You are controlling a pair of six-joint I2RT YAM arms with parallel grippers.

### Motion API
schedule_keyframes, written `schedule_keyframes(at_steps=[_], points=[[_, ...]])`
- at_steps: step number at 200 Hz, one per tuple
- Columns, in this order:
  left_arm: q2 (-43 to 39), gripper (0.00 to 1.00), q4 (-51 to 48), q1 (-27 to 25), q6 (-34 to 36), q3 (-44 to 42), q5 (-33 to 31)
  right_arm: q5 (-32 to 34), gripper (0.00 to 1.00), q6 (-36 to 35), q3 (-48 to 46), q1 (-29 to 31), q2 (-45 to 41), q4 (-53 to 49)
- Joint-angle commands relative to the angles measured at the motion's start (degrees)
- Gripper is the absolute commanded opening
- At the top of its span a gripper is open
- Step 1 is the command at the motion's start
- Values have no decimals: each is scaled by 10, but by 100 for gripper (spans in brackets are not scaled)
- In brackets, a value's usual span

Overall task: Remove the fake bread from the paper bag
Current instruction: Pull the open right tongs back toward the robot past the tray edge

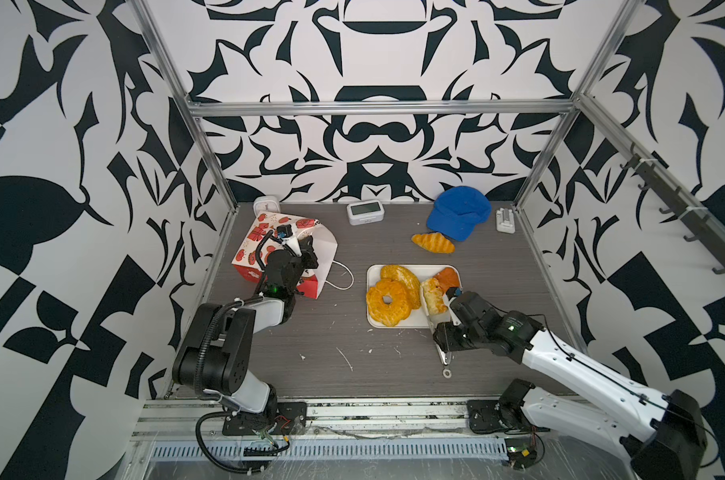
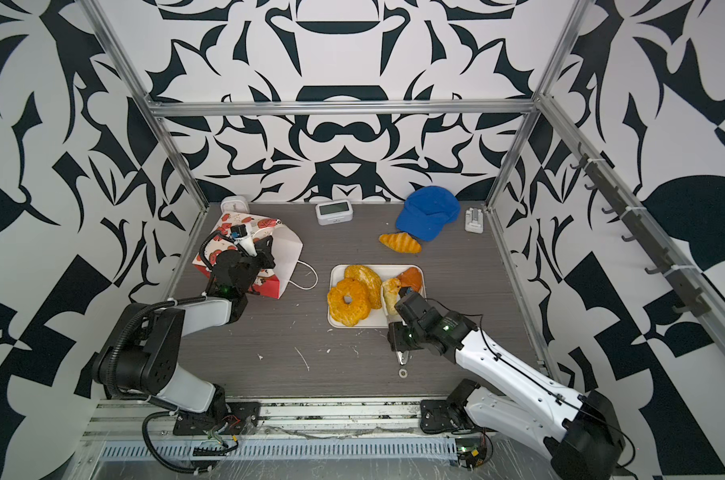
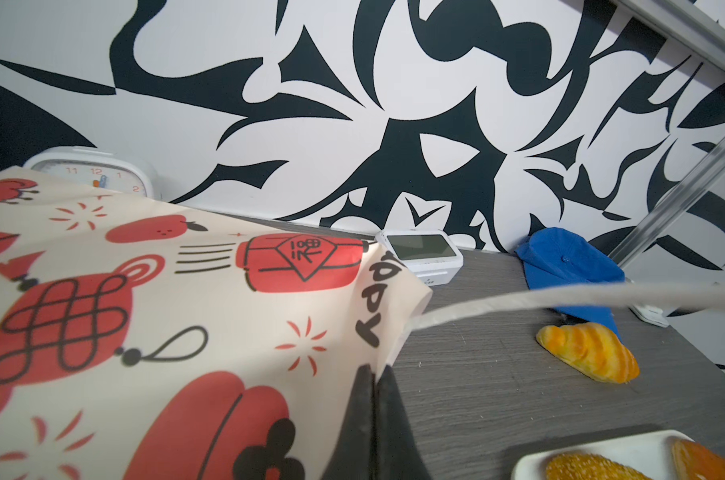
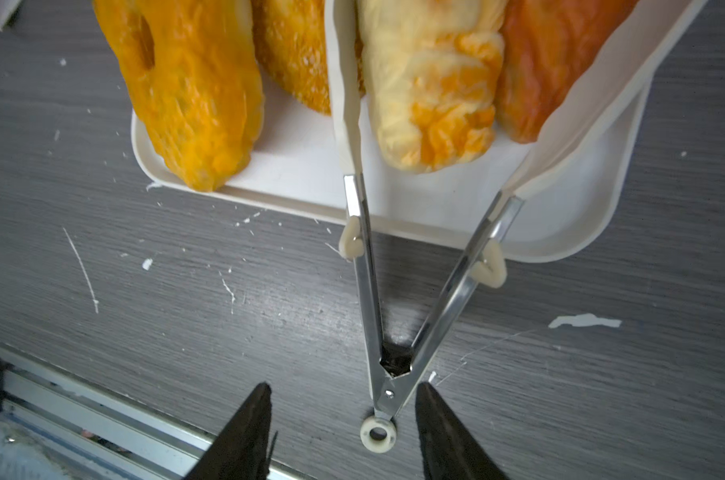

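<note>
The red and white paper bag lies tipped at the left rear, mouth toward the middle. My left gripper is shut on its rim. On the white tray lies fake bread: a ring, an oval loaf, a croissant and an orange wedge. Another croissant rests on the table behind. Metal tongs straddle the tray croissant. My right gripper is open, either side of the tongs' hinge, not gripping.
A blue cap lies at the back right, beside a small white block. A digital clock and a white alarm clock stand along the back wall. The bag's cord handle trails toward the tray.
</note>
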Motion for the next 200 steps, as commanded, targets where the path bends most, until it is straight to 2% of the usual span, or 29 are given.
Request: schedule_keyframes(at_steps=[1,44,122,154,172,200], points=[[4,0,25,3,-11,-7,9,61,59,52,-14,24,-11,8],[13,0,32,3,-15,-4,16,94,60,81,-56,38,-31,20],[18,0,35,3,-17,-3,19,101,65,75,-75,38,47,108],[21,0,37,3,-18,-1,20,106,66,78,-76,38,53,116],[22,0,37,3,-17,-1,22,133,66,80,-77,38,53,110],[24,0,38,3,-17,-1,22,127,66,89,-87,37,58,126]])
